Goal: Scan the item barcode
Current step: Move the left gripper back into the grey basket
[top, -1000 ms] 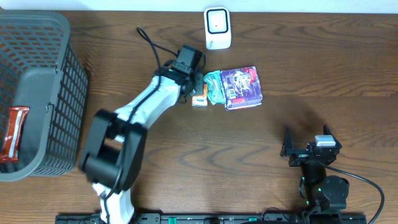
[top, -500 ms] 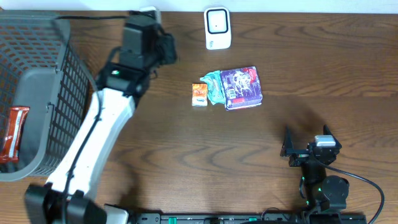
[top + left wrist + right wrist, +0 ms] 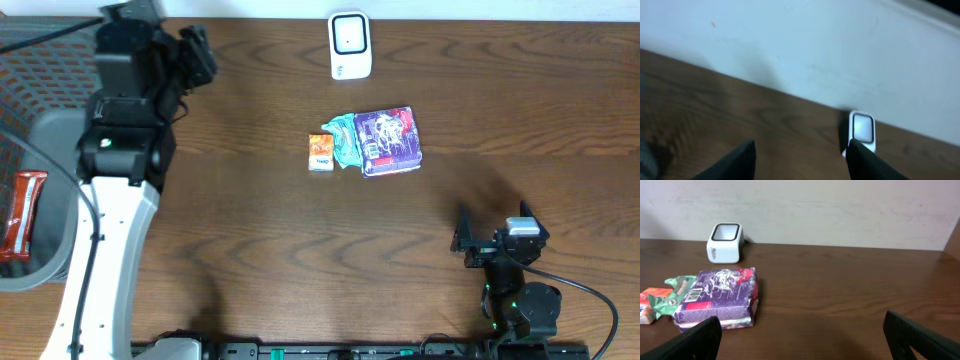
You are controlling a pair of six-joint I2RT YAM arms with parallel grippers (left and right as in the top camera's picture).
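Note:
The white barcode scanner (image 3: 350,45) stands at the table's back edge. It is also in the left wrist view as the scanner (image 3: 862,131) and in the right wrist view as the scanner (image 3: 725,242). Mid-table lie a purple pack (image 3: 388,140), a teal packet (image 3: 345,140) and a small orange box (image 3: 320,152). My left gripper (image 3: 195,52) hovers at the back left, far from them, open with nothing between its fingers (image 3: 740,161). My right gripper (image 3: 495,240) rests open near the front right, facing the back wall.
A grey mesh basket (image 3: 20,275) fills the left edge and holds a red wrapped bar (image 3: 22,210). The left arm rises beside the basket. A white wall runs behind the table.
My left gripper has left the orange box on the table by the packets and swung to the back left, its jaws opening. The right arm has not moved.

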